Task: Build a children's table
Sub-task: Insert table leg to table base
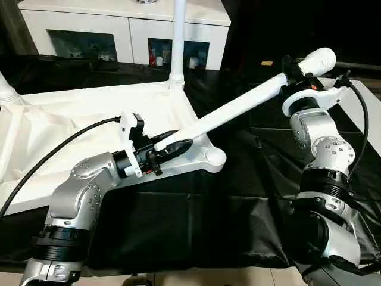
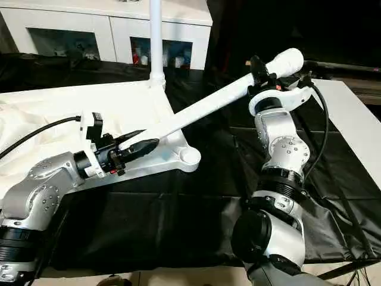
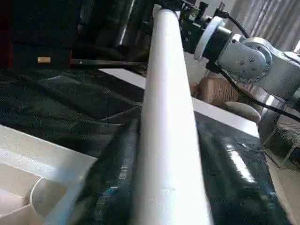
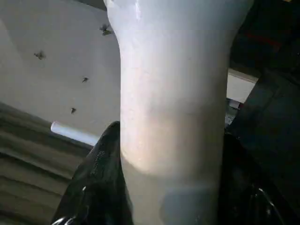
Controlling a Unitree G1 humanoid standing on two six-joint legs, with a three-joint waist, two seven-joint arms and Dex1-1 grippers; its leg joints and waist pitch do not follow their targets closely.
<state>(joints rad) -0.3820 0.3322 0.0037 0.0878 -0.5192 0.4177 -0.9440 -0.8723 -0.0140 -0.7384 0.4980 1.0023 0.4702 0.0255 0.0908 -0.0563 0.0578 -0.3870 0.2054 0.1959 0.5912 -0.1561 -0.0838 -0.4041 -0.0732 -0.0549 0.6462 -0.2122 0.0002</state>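
The white tabletop (image 1: pixel 89 107) lies upside down on a black cloth, ribs up. One white leg (image 1: pixel 177 42) stands upright in its far corner socket, and the base of another leg (image 1: pixel 6 89) shows at the far left. The near right corner socket (image 1: pixel 214 158) is empty. A third long leg (image 1: pixel 238 107) slants across the air above that corner. My left gripper (image 1: pixel 175 145) is shut on its thin end, just over the tabletop's edge. My right gripper (image 1: pixel 293 68) is shut on the leg near its thick end, its black fingers (image 4: pixel 101 178) on either side.
A white cabinet with dark glass doors (image 1: pixel 125 30) stands behind the tabletop. The black cloth (image 1: pixel 208 220) covers the surface towards me. A white table edge (image 2: pixel 351 119) lies at the right, behind my right arm (image 3: pixel 243 51).
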